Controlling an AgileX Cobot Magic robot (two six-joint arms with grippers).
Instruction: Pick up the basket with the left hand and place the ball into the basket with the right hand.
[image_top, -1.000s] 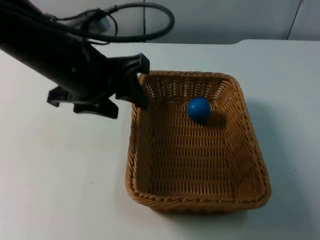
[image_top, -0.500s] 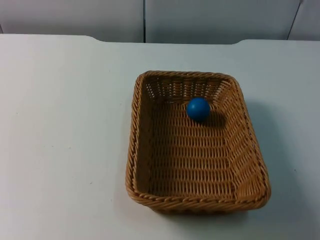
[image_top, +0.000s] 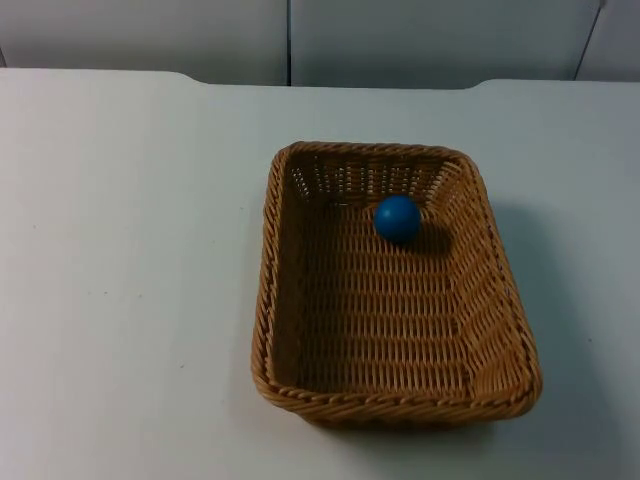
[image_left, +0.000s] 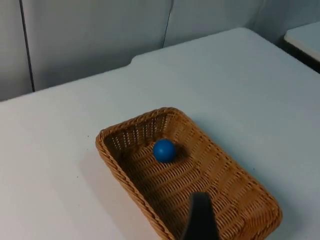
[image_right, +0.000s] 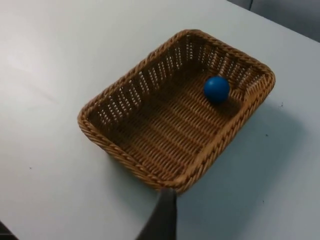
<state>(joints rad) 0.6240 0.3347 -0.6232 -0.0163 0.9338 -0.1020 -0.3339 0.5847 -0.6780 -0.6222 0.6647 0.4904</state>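
The left end effector (image_left: 200, 220) is raised well above the table, and its wrist is tilted forward and downward. One black fingertip (image_left: 201, 212) of it stands upright and slightly narrows toward its upper end. The right end effector (image_right: 162, 217) is also held high above the table, with its wrist looking down at an angle. One dark fingertip (image_right: 164, 210) of it is seen, thin and a little leaning. Whether the fingers are apart or together is probably not possible to judge for either arm.
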